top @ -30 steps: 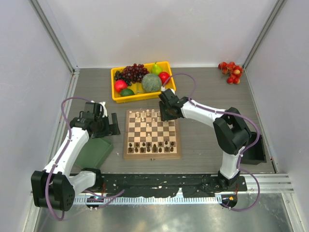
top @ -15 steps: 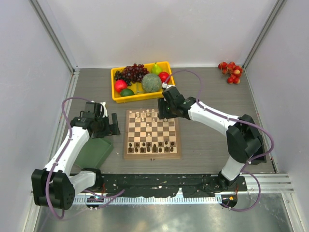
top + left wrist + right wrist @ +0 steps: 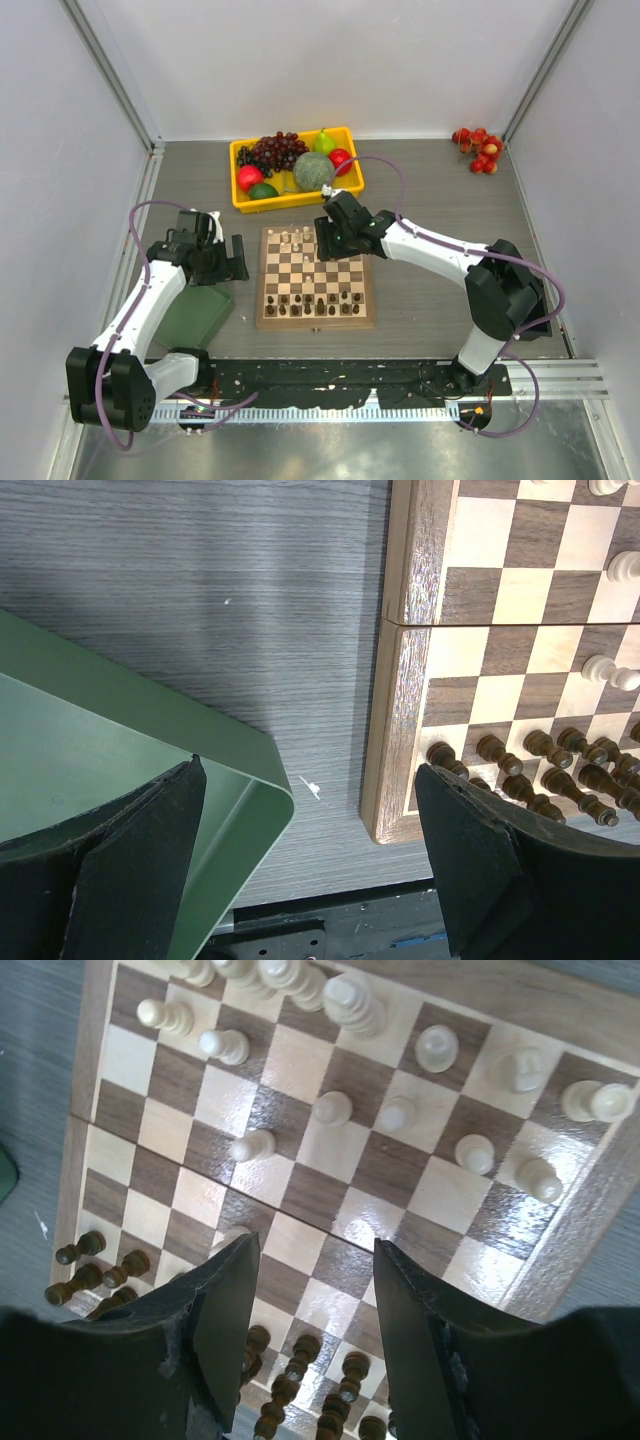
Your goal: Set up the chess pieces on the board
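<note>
The board [image 3: 315,272] lies mid-tabletop between the arms. The dark chess pieces [image 3: 560,780] crowd its near rows. The pale chess pieces [image 3: 253,1145] stand loosely, perhaps unevenly, across the far rows. The right pincer [image 3: 312,1260] hovers open and empty above the far half. The left pincer [image 3: 310,780], jaws wide, holds nothing beside the board's left edge, above the corner of a green tray [image 3: 140,705].
</note>
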`<state>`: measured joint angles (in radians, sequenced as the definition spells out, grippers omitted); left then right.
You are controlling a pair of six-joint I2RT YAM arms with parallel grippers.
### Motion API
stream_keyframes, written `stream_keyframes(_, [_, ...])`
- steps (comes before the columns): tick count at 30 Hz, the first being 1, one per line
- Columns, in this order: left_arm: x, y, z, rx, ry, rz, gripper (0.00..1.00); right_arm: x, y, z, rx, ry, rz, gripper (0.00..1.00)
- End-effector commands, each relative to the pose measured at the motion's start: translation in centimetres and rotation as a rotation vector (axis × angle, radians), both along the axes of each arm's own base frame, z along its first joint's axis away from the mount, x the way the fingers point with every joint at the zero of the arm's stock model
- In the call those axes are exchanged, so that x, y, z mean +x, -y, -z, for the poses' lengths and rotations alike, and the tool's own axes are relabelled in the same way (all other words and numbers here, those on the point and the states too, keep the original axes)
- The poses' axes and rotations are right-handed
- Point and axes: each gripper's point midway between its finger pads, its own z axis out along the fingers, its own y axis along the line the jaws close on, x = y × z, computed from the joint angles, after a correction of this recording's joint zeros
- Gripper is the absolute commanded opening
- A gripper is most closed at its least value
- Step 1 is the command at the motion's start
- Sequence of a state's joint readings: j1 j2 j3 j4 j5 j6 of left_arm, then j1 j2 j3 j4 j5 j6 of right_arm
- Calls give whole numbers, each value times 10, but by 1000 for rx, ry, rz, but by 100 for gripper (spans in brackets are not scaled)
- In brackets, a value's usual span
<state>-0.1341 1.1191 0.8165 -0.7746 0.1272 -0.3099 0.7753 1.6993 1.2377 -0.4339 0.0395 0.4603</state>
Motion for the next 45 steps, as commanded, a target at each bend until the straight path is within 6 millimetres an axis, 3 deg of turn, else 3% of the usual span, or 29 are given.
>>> stream_keyframes(1, [11,1,-10,-7,50,4,93,-5,-22,-25,72,38,-32,55])
stream_keyframes(15, [10,1,-12,-10,59,5,93,-32,-64,-6,62,-28,-151,52])
stream_keyframes(21, [10,1,-12,-14,62,3,93,-21,-75,-10,56,2,-152,49])
stream_keyframes(29, [10,2,-13,-18,63,6,93,6,-70,2,-65,41,-92,43])
stream_keyframes(45, [10,3,-12,-20,56,7,93,14,-68,22,-119,28,-90,40])
